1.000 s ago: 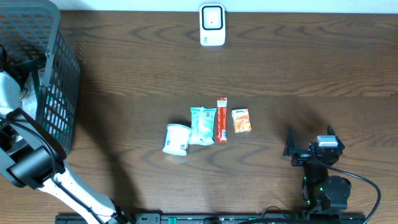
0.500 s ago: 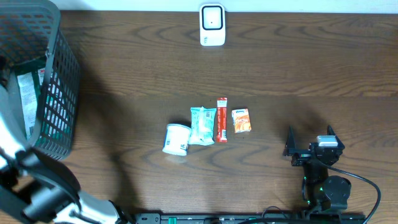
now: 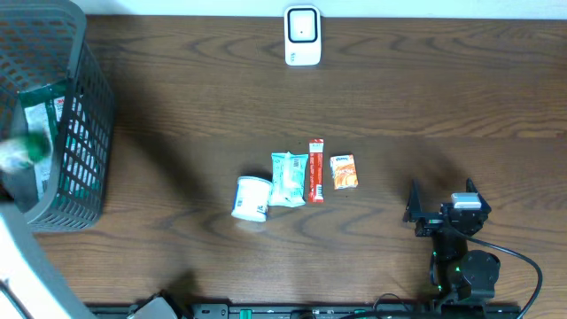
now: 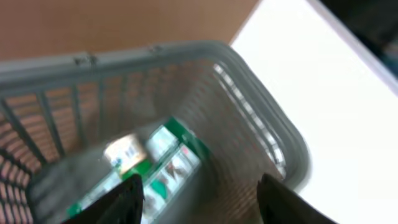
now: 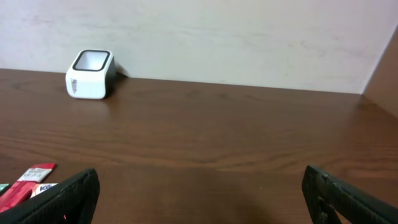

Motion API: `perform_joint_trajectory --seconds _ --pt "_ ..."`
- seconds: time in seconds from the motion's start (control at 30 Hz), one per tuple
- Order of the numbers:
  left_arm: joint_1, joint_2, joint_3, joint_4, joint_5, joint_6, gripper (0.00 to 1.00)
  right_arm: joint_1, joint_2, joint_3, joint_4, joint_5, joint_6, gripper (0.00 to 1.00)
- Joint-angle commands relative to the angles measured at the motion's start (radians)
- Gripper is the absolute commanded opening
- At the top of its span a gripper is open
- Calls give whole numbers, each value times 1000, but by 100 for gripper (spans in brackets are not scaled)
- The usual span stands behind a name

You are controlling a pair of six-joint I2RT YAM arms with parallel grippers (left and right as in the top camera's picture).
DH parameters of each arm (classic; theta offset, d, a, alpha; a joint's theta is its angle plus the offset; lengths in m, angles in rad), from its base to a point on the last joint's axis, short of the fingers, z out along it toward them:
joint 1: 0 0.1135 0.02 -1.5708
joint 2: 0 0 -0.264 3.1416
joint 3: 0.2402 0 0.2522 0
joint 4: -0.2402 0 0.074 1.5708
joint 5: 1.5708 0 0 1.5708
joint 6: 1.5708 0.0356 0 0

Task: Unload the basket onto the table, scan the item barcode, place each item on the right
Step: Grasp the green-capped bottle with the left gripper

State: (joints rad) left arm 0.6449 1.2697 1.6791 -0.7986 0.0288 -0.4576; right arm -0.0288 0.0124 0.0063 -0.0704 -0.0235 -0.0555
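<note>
over the basket (image 4: 186, 50), left gripper (image 4: 200, 184) parted, right gripper (image 5: 200, 177) wide

I work at a dark brown wooden table (image 3: 177, 106) with a bold grain, evenly lit and crossed by soft shadows, whose far edge meets a plain pale wall (image 5: 249, 37), matte and faintly mottled.

Blurred green packet (image 4: 166, 163) in basket (image 4: 186, 51)
</note>
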Motion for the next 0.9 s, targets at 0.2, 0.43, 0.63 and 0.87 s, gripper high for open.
perform_joint_trajectory --seconds 0.2,0.43,0.63,0.87 --pt "-1 5 11 -92 19 58 71 -9 -3 -1 -4 -4 -5 99" --pt "-1 177 21 -84 38 99 83 -9 -3 -1 -4 -4 -5 99" --pt "0 347 24 58 38 203 98 -9 -3 -1 -4 -4 -5 99" --pt "6 482 24 116 -29 290 98 -9 -3 -1 -4 -4 -5 99"
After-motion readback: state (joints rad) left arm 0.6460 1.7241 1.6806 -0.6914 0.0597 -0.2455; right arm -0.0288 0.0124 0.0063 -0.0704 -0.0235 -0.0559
